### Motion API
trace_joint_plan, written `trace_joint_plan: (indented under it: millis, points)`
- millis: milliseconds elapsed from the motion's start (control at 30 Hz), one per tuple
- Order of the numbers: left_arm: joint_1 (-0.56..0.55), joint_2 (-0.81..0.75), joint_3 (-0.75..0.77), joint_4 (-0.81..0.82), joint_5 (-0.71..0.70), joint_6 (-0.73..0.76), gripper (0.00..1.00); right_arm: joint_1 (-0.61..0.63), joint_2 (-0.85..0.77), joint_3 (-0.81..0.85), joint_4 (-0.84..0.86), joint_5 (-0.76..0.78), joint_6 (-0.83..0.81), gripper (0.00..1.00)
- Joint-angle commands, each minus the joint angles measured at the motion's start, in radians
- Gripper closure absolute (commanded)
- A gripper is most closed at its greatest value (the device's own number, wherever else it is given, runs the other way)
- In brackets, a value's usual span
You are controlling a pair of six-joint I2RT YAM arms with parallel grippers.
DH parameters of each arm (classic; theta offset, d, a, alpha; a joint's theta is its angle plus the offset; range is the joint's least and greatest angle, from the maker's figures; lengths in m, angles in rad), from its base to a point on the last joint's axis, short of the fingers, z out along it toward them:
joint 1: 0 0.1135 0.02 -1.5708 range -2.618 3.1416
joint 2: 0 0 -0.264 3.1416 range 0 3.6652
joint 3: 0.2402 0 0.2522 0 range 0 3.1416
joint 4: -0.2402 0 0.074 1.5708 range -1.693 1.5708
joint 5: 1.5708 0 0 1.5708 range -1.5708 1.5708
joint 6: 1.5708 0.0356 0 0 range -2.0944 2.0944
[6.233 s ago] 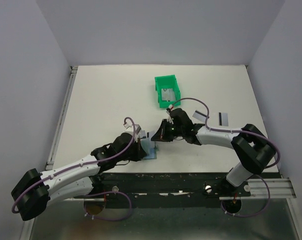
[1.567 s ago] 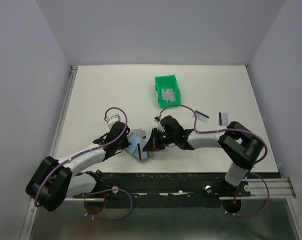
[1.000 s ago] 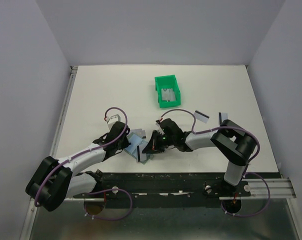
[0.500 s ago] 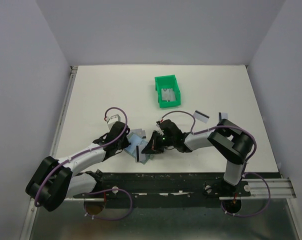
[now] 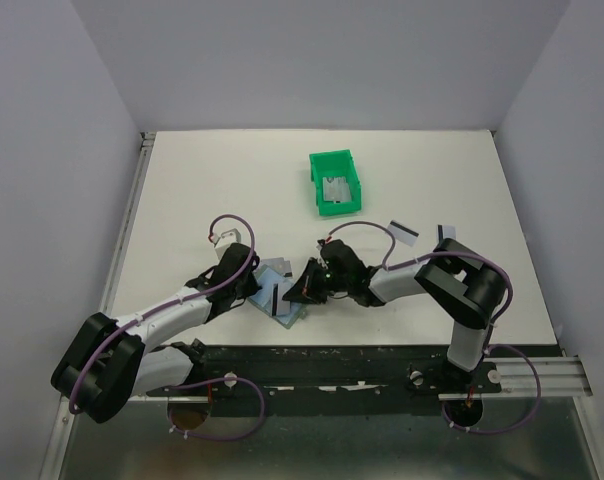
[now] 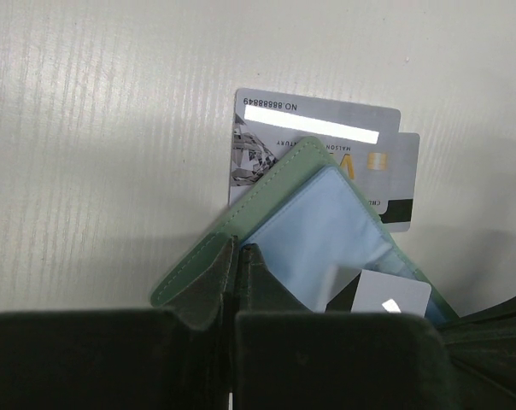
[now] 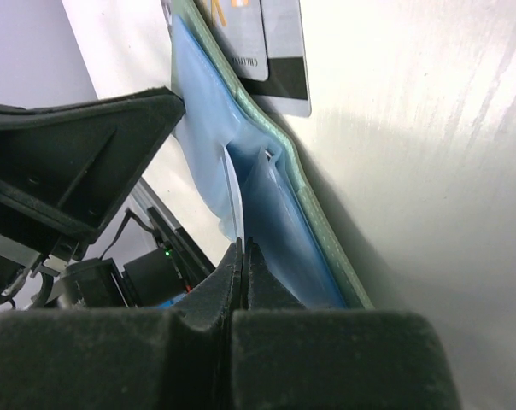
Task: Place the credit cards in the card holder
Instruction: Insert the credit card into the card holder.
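**Two grippers at an opened card holder near the front of the table**

The flat white table (image 5: 202, 190) carries every item. Both arms reach inward from the near edge and meet just left of centre.

The left gripper (image 6: 235, 265) has its jaws pressed together on the grey-green outer flap of the card holder, at the flap's near edge. The right gripper (image 7: 238, 248) is clamped narrowly on the held card (image 7: 235, 201), a thin pale card seen edge-on. Its far end lies against the blue lining.

The bright green plastic bin (image 5: 318, 190) stands well apart toward the rear, with one binned card (image 5: 336, 187) lying flat inside it.

The flat grey-green folding card holder (image 6: 326, 231) with a pale grey-blue lining lies between the two grippers, opened and partly raised off the table.

Under the card holder's far edge lies the numbered card (image 6: 301, 128), a silvery-grey rectangle. It bears a white bar and the line "NO 88888849"; its smaller print is too fine to read.

A second card (image 6: 403, 184) with a black stripe shows from beneath the numbered card on the right.

Two loose cards (image 5: 404, 233) lie on the table to the right, near each other. Each is silvery-grey, with a dark stripe along one edge.
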Motion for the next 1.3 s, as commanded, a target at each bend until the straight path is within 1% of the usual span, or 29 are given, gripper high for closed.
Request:
trace_joint_plan:
  millis: [0,267,700,967,1267]
  points:
    - [0.001,0.008,-0.040,-0.054,0.059,-0.010,1.00,-0.017,0.021,-0.018,-0.016,0.103,0.006,1.00]
    - [-0.002,-0.002,-0.049,-0.049,0.082,-0.022,1.00,-0.041,0.026,-0.006,-0.018,0.135,-0.003,0.99]
    - [-0.083,-0.078,-0.090,-0.080,0.088,-0.102,1.00,-0.049,0.041,0.044,-0.056,0.132,-0.073,0.99]
    - [-0.098,-0.065,-0.086,-0.080,0.082,-0.106,1.00,-0.049,0.081,0.056,0.039,0.062,-0.093,1.00]
    - [-0.100,-0.093,-0.098,-0.115,0.058,-0.100,1.00,-0.049,0.026,0.011,-0.039,0.131,-0.133,1.00]
